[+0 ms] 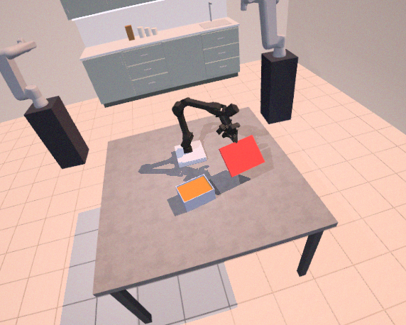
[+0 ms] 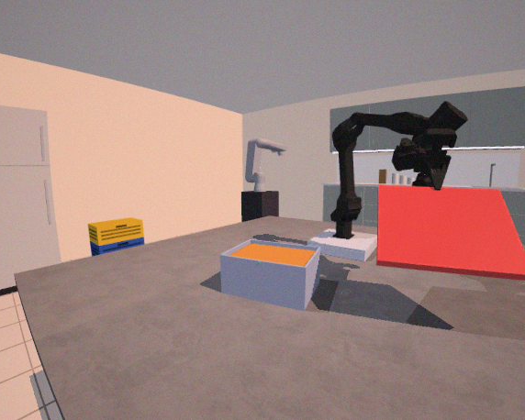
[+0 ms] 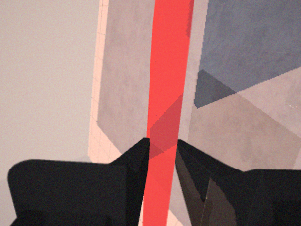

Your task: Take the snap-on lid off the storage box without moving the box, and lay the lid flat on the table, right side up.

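Note:
The red lid (image 1: 242, 156) (image 2: 446, 231) (image 3: 168, 74) hangs in the air above the table, to the right of the box, tilted with its far edge up. My gripper (image 1: 236, 140) (image 2: 437, 187) (image 3: 163, 141) is shut on the lid's upper far edge, which passes between the fingertips in the wrist view. The blue-grey storage box (image 1: 201, 202) (image 2: 263, 281) stands upright on the table, uncovered, with an orange surface (image 1: 194, 189) (image 2: 273, 254) showing inside. The lid's underside is mostly hidden.
The arm's white base block (image 1: 199, 156) (image 2: 363, 252) stands on the table (image 1: 199, 245) (image 2: 203, 358) behind the box. The lid's shadow falls on the table right of the box. The table's right edge lies beyond the lid.

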